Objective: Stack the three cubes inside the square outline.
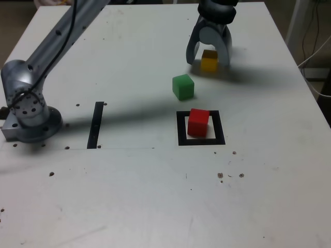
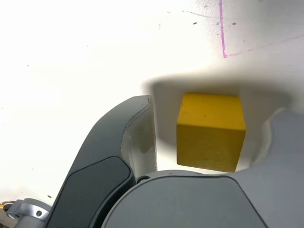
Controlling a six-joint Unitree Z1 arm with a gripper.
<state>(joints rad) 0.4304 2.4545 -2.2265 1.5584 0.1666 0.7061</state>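
The yellow cube (image 1: 209,62) sits on the white table toward the back, a little right of centre in the exterior view. My gripper (image 1: 208,63) is down around it, one finger on each side. In the wrist view the yellow cube (image 2: 211,130) lies between the fingers of the gripper (image 2: 213,109); a gap shows between the cube and one finger, so the jaws are open. The green cube (image 1: 183,86) stands alone just nearer the camera. The red cube (image 1: 198,122) rests inside the square outline (image 1: 181,129).
A narrow black strip (image 1: 95,124) lies on the table toward the exterior view's left. The arm's base (image 1: 28,111) stands at the left edge, and the arm reaches across the back. A thin pink line (image 2: 222,28) crosses the table in the wrist view.
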